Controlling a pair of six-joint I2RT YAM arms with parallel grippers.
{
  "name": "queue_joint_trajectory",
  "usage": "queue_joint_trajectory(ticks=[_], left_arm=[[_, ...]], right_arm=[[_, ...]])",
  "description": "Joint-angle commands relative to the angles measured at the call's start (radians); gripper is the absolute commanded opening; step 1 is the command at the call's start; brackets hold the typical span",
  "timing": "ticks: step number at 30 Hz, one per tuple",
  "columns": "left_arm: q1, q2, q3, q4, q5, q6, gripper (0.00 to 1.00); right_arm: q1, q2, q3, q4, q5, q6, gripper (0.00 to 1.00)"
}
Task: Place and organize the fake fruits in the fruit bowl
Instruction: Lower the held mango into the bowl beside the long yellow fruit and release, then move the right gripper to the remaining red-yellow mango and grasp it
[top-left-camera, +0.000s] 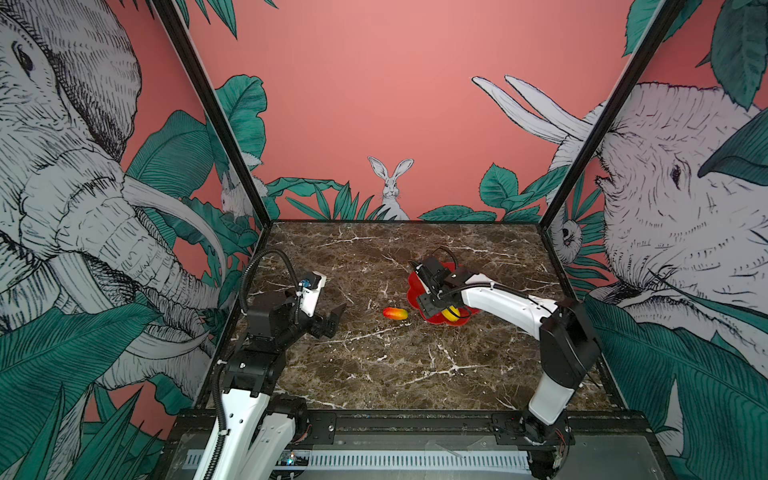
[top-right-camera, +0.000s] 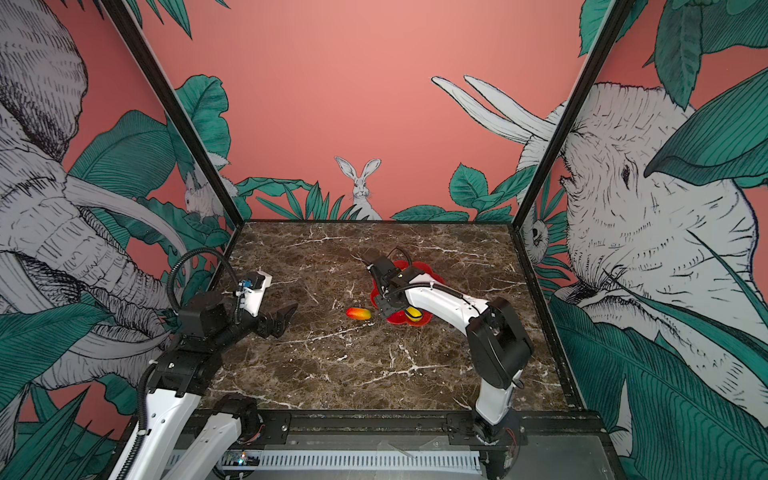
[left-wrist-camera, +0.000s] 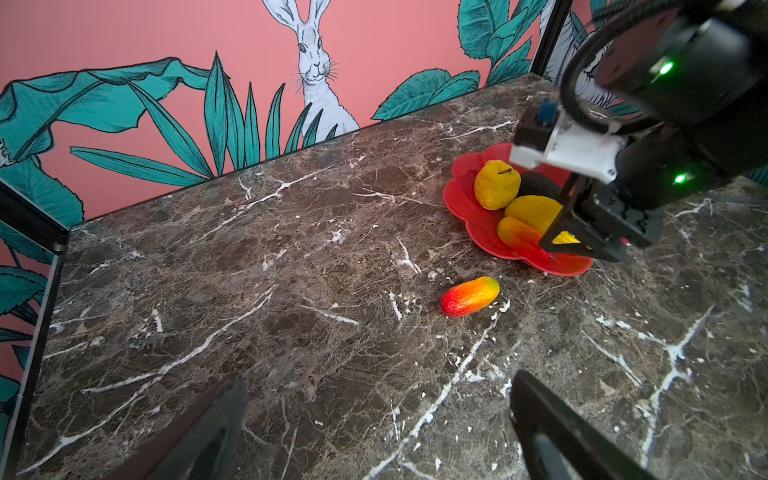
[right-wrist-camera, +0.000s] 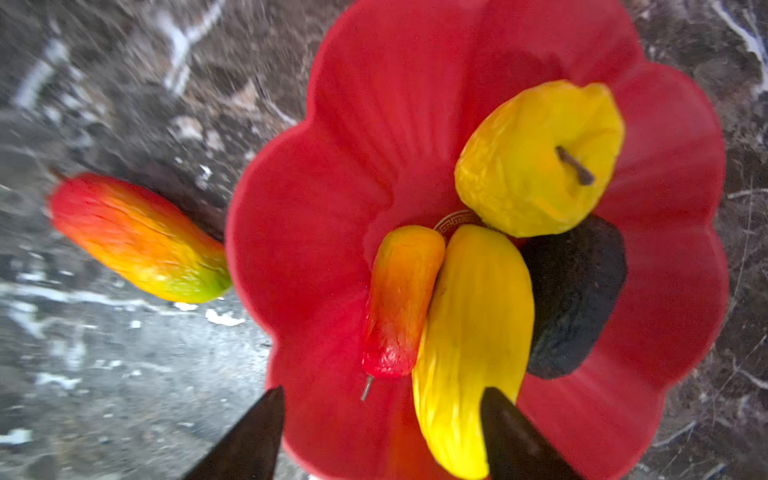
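Four of the five glossy plastic fruits already lie in the shallow red flower-shaped bowl (right-wrist-camera: 316, 174), directly under the right gripper (right-wrist-camera: 380, 432), whose jaws stand apart, holding nothing: a lumpy yellow one (right-wrist-camera: 536, 162), a black-brown oval (right-wrist-camera: 577, 295), a long yellow one (right-wrist-camera: 473, 332) and a red-orange oblong (right-wrist-camera: 399, 303). The second red-orange oblong (left-wrist-camera: 469, 296) remains on the marble table (left-wrist-camera: 291, 311), ahead of the left gripper (left-wrist-camera: 374, 419), jaws wide and empty.

The red bowl (right-wrist-camera: 332, 124) held four fruits: a lumpy yellow fruit (right-wrist-camera: 536, 162), a black oval (right-wrist-camera: 577, 295), a long yellow fruit (right-wrist-camera: 473, 332) and a red-orange fruit (right-wrist-camera: 399, 303) lying side by side and touching. Another red-orange fruit (right-wrist-camera: 137, 237) lay on the desk (right-wrist-camera: 104, 374) just beside the rim. The hand (right-wrist-camera: 380, 436) hovered above, its fingers (right-wrist-camera: 249, 440) spread apart, gripping nothing.
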Motion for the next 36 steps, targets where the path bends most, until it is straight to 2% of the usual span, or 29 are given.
queue_joint_trajectory(ticks=[1, 4, 10, 17, 26, 30, 36], left_arm=[[-0.002, 0.0, -0.002, 0.016, 0.001, 0.011, 1.0], [-0.003, 0.001, -0.001, 0.015, 0.001, 0.011, 1.0], [-0.003, -0.001, -0.002, 0.014, -0.001, 0.012, 1.0], [-0.002, 0.001, -0.001, 0.015, 0.002, 0.011, 1.0], [-0.003, 0.004, -0.001, 0.016, 0.007, 0.011, 1.0], [-0.003, 0.005, -0.001, 0.016, 0.012, 0.011, 1.0], [-0.003, 0.005, 0.0, 0.015, 0.01, 0.013, 1.0]], right_arm=[[0.044, -0.068, 0.049, -0.027, -0.034, -0.064, 0.9], [0.112, -0.051, 0.085, -0.018, -0.067, -0.148, 0.99], [0.2, 0.085, 0.204, -0.057, -0.071, -0.239, 1.0], [0.226, 0.231, 0.289, -0.06, -0.093, -0.283, 0.98], [0.206, 0.346, 0.313, -0.036, -0.087, -0.288, 0.84], [0.192, 0.364, 0.306, -0.008, -0.079, -0.271, 0.71], [0.172, 0.4, 0.309, 0.002, -0.094, -0.254, 0.62]])
